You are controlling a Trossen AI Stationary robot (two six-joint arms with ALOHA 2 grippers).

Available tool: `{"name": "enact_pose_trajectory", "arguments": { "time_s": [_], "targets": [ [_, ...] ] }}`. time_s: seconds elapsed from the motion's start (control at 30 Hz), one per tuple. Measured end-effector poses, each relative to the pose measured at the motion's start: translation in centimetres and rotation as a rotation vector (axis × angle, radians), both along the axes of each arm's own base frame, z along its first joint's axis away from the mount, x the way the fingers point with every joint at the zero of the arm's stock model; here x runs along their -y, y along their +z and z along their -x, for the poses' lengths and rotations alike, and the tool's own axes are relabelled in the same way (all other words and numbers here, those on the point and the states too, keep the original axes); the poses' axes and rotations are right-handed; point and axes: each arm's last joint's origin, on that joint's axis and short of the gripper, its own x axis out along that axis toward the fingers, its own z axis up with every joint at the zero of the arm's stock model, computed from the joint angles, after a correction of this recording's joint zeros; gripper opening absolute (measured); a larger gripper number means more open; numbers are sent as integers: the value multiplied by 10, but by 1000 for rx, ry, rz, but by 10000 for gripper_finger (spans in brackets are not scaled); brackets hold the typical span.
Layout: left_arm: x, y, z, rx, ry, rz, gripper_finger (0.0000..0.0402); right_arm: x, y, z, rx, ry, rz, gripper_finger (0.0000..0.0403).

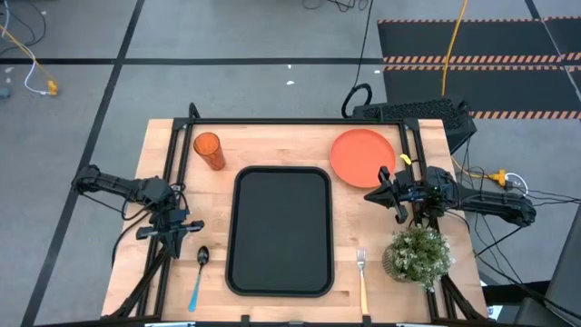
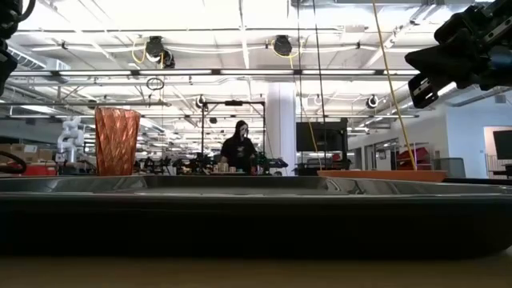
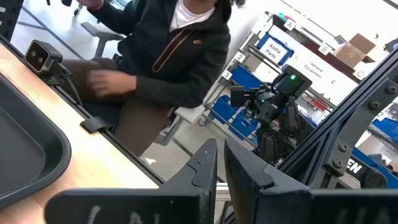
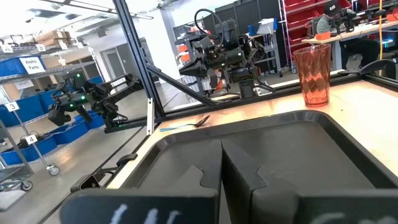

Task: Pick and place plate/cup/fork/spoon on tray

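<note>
The right gripper hangs above the table just right of the tray, beside the near edge of the plate; in its wrist view the two dark fingers lie pressed together with only a thin seam between them, closed on nothing. The left gripper sits off the tray's left side, just above the spoon's bowl end, and its fingers are likewise drawn together and empty. The black tray lies in the middle of the table with nothing on it. The orange plate rests flat at the far right, just beyond the tray's far right corner. The cup stands upright at the far left, near the tray's far left corner but apart from it. The spoon lies on the wood to the left of the tray toward the near edge, bowl pointing far. The fork lies to the right of the tray at the near edge, tines pointing far, beside a small potted plant. A person sits in the room beyond the table.
</note>
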Motion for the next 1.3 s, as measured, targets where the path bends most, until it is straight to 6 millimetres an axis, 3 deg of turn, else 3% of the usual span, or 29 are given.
{"name": "enact_pose_trajectory", "arguments": {
  "time_s": [0.23, 0.47, 0.67, 0.87, 1.0, 1.1, 1.17, 1.3],
  "targets": [
    [0, 0, 0, 0, 1, 0, 33, 0, 2, 0, 19, -17, -3, 0],
    [0, 0, 0, 0, 1, 0, 33, 1, 14, 2, 104, 2, -244, 0],
    [0, 0, 0, 0, 1, 0, 33, 2, 26, 4, 240, -44, -200, 0],
    [0, 0, 0, 1, 0, 0, 33, 9, 25, 4, 266, -317, -100, 0],
    [0, 0, 0, 0, 1, 0, 33, 19, 32, 10, 343, -707, -24, 0],
    [0, 0, 0, 1, 1, 0, 33, 24, 43, 20, 459, -978, -70, 0],
    [0, 0, 0, 1, 1, 0, 33, 25, 51, 27, 564, -1038, -120, 0],
    [0, 0, 0, 0, 1, 0, 33, 24, 66, 33, 779, -968, -141, 6]
  ]
}}
